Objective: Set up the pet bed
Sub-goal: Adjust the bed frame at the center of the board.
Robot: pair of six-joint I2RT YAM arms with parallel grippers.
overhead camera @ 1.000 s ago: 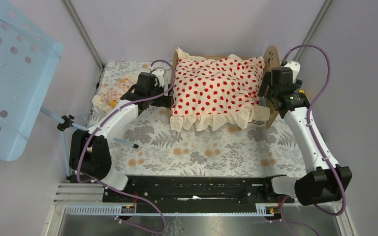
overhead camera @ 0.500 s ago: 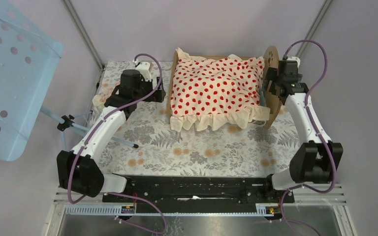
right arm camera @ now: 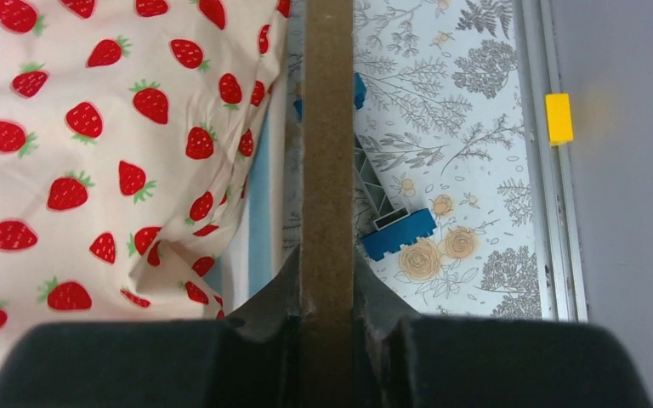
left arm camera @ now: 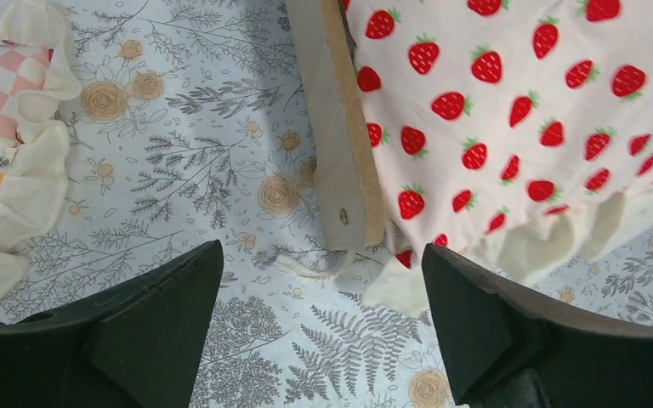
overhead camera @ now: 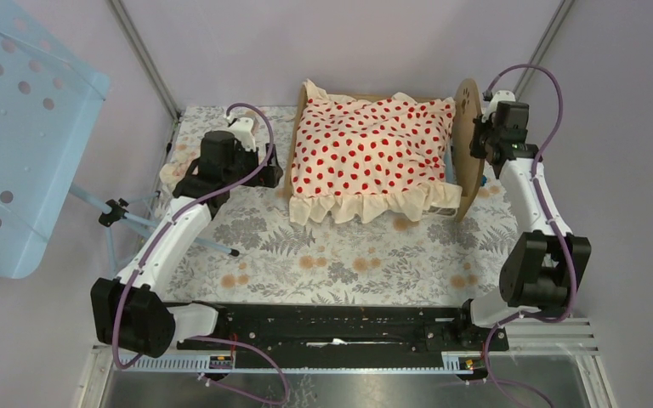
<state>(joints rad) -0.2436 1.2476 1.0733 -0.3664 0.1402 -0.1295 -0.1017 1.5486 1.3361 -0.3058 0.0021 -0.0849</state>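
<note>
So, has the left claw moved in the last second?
Yes. The left gripper has drawn back leftward, away from the pet bed, toward the table's left edge.

The bed [overhead camera: 466,110] is standing at the far middle of the table [overhead camera: 349,255], lying lengthwise left to right. Its rounded light-wood headboard [right arm camera: 327,127] is rising upright at the right end. The low footboard [left arm camera: 344,144] is closing the left, and a blue mattress [right arm camera: 259,204] edge is showing beside the headboard.
</note>
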